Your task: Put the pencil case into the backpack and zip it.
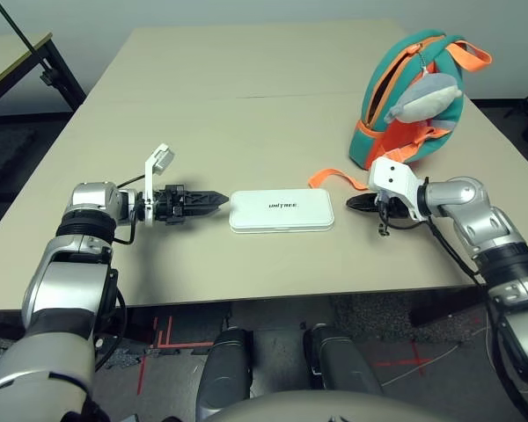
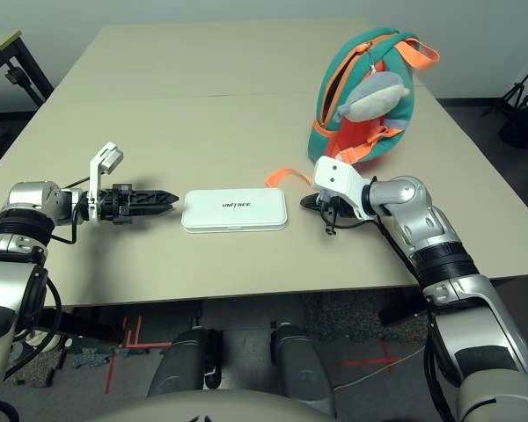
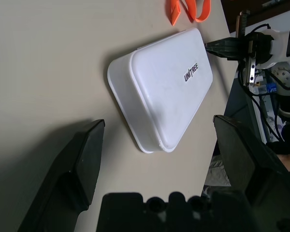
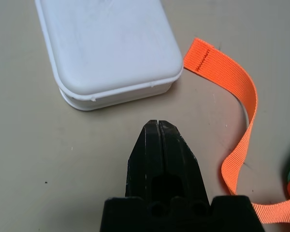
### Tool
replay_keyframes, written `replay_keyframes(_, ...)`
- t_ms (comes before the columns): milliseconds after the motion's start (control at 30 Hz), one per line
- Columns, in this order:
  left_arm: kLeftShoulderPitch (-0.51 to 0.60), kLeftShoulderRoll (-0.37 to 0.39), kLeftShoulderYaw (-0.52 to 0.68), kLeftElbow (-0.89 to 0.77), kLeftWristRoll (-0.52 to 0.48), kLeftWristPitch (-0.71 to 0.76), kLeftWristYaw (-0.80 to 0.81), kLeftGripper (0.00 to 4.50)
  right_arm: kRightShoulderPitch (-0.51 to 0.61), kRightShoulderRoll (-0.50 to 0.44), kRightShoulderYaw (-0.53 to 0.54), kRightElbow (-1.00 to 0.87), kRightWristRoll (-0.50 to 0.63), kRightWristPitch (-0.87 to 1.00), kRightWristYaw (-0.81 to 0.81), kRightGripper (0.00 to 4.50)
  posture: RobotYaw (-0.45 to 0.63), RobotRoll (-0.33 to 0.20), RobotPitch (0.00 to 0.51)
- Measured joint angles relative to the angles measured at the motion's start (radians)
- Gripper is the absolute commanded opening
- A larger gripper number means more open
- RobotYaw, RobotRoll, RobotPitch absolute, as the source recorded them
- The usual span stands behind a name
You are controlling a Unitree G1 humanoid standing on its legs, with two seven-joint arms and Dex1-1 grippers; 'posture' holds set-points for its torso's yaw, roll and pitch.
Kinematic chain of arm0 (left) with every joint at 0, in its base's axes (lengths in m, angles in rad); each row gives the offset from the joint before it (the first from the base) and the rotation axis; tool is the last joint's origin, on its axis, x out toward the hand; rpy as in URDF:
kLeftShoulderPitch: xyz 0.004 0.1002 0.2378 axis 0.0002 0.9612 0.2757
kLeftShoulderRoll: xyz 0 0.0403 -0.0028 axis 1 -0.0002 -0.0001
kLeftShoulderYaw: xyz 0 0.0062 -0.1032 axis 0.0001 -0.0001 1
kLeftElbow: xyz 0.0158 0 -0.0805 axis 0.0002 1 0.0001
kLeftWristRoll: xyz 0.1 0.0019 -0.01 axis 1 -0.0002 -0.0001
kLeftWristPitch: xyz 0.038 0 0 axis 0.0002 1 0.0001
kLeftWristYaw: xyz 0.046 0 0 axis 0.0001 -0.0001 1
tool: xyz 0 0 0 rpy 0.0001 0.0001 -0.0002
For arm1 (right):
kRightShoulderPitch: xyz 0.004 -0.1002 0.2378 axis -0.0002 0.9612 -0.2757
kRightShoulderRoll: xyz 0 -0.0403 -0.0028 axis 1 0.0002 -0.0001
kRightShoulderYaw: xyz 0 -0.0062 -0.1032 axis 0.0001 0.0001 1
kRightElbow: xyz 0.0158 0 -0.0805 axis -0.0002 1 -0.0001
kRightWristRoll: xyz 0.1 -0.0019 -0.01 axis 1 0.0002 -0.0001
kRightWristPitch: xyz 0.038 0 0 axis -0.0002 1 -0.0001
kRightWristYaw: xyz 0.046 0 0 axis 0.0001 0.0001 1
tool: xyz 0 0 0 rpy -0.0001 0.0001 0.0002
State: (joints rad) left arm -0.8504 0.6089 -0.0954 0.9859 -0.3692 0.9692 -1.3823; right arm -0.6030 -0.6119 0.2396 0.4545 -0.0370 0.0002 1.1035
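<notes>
While our left gripper point(image 1: 218, 201) sits spread wide beside the pencil case point(image 1: 282, 211), our right gripper point(image 1: 355, 203) is pinched closed, empty, near the backpack point(image 1: 414, 97) strap point(image 4: 241, 140).

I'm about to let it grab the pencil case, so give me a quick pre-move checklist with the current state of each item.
1. Pencil case flat on the table, nothing on it: ok.
2. Left gripper open, aimed at the case: ok.
3. Right gripper open: not ok, shut.
4. Orange strap off the case: ok, lying beside it.
5. Backpack upright, zip open: ok.
6. Room inside the backpack: cannot tell.
</notes>
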Motion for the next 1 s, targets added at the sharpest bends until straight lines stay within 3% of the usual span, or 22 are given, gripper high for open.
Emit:
replay_keyframes(600, 0.021, -0.026, 0.035, 0.0, 0.02, -0.023, 0.008, 4.5, -0.006, 0.007, 0.034, 0.062, -0.065, -0.057, 0.002, 0.02, -0.12, 0.0, 0.092)
replay_keyframes(1000, 0.026, -0.022, 0.039, -0.001, 0.022, -0.022, 0.006, 4.5, -0.037, 0.081, 0.066, 0.064, -0.094, -0.061, 0.01, 0.02, -0.11, 0.0, 0.092)
